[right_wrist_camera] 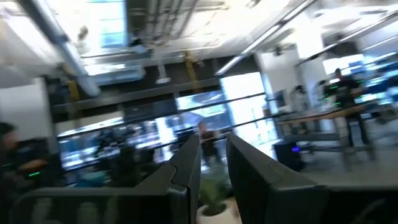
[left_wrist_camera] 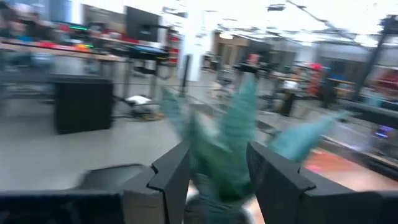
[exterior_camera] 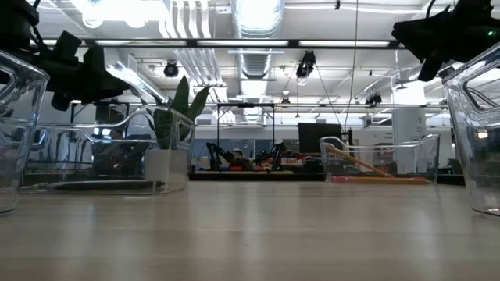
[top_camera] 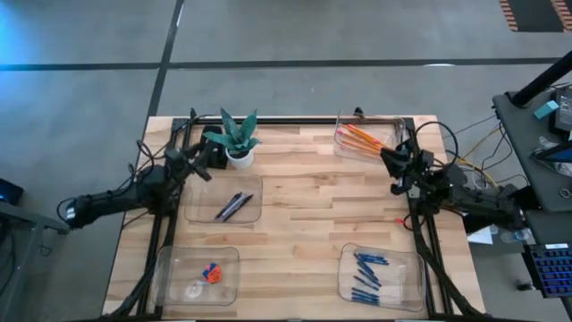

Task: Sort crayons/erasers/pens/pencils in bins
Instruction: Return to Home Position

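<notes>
Both claws held above the desk [top_camera: 304,224].
My left claw [top_camera: 207,154], fingers moderately apart, hangs beside the plant [top_camera: 237,136]. My right claw [top_camera: 390,157], narrowly parted, hangs beside the pencil bin [top_camera: 341,134] holding the pencils [top_camera: 368,139]. The erasers [top_camera: 212,272] lie in the lower-left bin [top_camera: 170,268] with a pale item I cannot identify.
</notes>
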